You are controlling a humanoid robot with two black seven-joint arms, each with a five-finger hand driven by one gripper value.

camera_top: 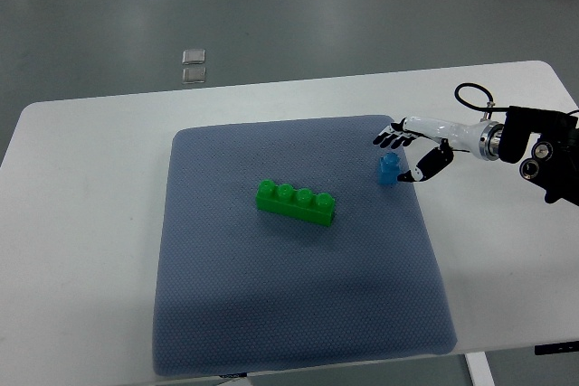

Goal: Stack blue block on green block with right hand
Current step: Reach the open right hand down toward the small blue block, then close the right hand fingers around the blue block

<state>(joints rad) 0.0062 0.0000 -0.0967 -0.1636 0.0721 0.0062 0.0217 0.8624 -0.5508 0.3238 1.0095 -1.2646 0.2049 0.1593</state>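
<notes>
A small blue block point(389, 169) stands on the grey-blue mat point(298, 314), toward its upper right. A long green block point(296, 202) with four studs lies near the mat's middle, to the left of the blue one. My right hand point(407, 155) comes in from the right edge and hovers right beside the blue block. Its fingers point(393, 139) are spread above the block and the thumb point(432, 166) sits to its right. The hand is open and holds nothing. The left arm does not show.
The mat lies on a white table point(81, 250) whose far edge runs along the top. Two small clear squares point(194, 64) lie on the grey floor beyond the table. A black cable point(470, 97) loops above my right wrist.
</notes>
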